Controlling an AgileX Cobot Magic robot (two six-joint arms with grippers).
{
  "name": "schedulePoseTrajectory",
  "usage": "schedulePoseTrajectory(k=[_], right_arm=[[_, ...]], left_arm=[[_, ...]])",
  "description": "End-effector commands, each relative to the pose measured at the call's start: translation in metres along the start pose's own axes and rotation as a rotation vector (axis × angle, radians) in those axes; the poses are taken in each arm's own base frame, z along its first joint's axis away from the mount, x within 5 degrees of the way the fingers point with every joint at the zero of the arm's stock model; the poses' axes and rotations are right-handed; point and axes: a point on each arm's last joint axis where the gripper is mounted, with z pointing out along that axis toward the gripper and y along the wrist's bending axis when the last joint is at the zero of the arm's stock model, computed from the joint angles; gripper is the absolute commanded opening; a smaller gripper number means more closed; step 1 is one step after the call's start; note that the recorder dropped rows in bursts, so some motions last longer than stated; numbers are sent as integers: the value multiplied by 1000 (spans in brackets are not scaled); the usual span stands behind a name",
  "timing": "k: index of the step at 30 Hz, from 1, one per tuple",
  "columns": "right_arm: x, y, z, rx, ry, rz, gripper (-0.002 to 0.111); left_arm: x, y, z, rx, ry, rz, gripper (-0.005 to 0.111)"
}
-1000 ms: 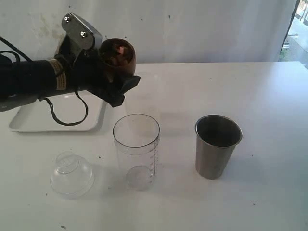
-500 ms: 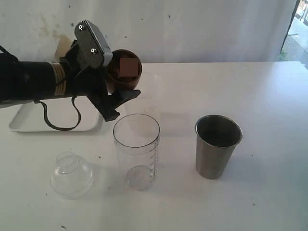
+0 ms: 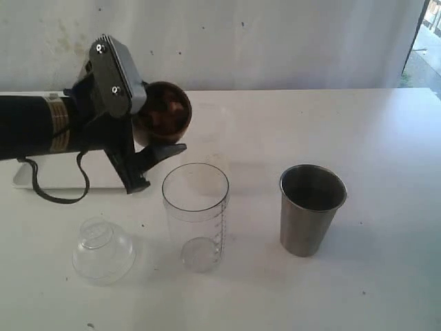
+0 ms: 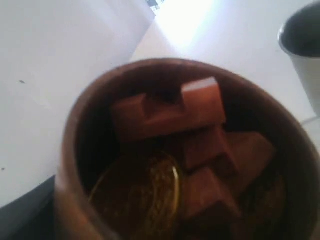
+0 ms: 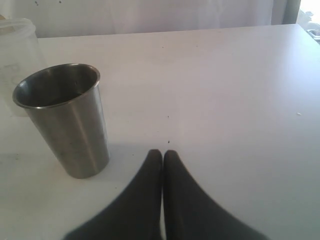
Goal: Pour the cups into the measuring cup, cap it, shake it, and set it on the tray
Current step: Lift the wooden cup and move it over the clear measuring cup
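Setting: robot test bench, lab-type room. Evidence: bare white tabletop [image 3: 386,131] under the left claw [image 3: 160,129]; plain, stained white wall [image 3: 289,41] behind the claw; black cabled arm [image 3: 27,127]; daylit opening [image 3: 428,41] well apart from the claw, at the table's far end.

One each: steel tumbler [image 3: 310,214], wooden cup [image 3: 169,114], measuring cup [image 3: 196,217], lid [image 3: 103,249], tray [image 3: 100,174]

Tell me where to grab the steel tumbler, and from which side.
Grip the steel tumbler at mid wall, level, from the exterior view's right, where the shut right gripper sits. It stands upright and widens upward, so jaws probably won't slip off.
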Motion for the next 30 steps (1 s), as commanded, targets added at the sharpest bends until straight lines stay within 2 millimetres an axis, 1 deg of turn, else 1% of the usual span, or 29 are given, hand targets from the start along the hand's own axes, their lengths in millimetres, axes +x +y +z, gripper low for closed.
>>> schedulePoseTrajectory(k=[1,4,13,20,27,30], right_arm=[[2,0,0,5,0,3,0],[2,0,0,5,0,3,0],[2,0,0,5,0,3,0],[2,0,0,5,0,3,0],[2,0,0,5,0,3,0],[2,0,0,5,0,3,0]], left_arm=[[2,-6,-3,11,7,32,0],[2,-5,-3,4,14,57,0],[1,-3,-2,-11,4,239,0],[-2,6,5,-72,-37,141,0],[-3,4,5,-54,-47,190,0],[-8,2,5,-37,-106,237,0]])
